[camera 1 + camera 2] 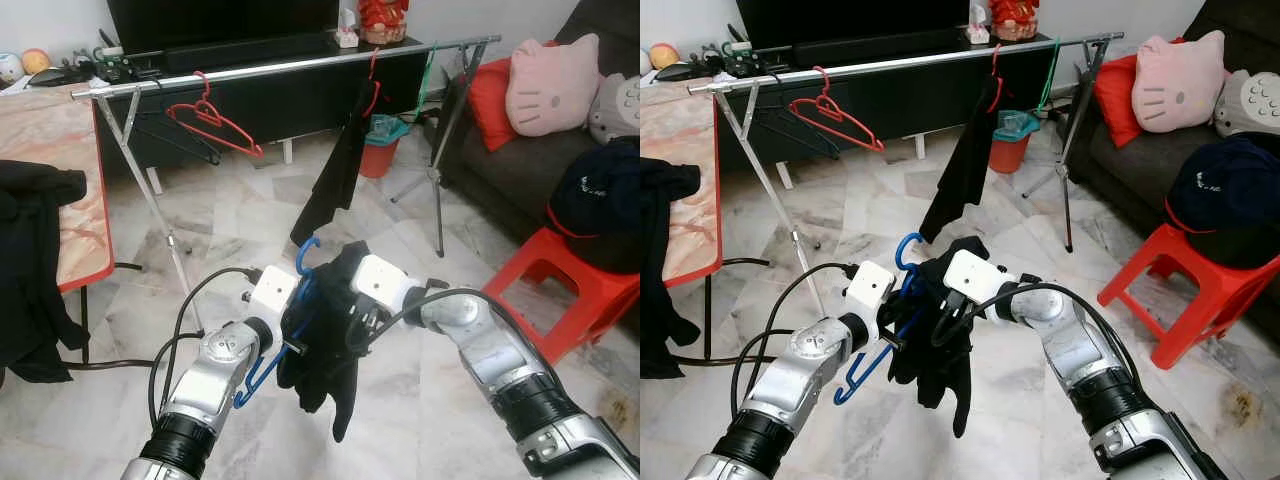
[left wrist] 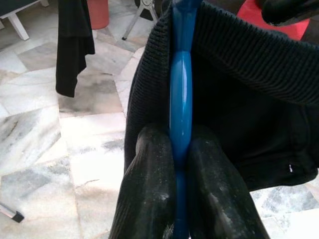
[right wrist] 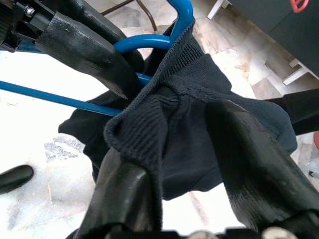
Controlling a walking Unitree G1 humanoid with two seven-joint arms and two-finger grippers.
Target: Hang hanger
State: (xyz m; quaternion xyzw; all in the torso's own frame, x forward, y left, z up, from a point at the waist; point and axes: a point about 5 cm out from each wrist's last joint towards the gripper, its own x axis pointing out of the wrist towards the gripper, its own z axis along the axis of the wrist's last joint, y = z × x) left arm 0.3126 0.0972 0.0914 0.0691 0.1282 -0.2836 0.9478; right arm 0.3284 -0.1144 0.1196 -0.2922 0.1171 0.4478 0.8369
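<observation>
Marble floor lay below as I watched the blue plastic hanger [image 1: 300, 300], draped with a black knit garment [image 1: 325, 340], held well short of the silver clothes rail [image 1: 280, 68]. My left gripper [image 2: 180, 149] pinched the hanger; my right gripper [image 3: 184, 149] stood spread around the garment's fabric.

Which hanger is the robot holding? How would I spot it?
Look in front of the long silver clothes rail, down where both arms meet. The left gripper pinches the blue hanger, draped with a black garment; the rail's hangers are red, black and green.
</observation>
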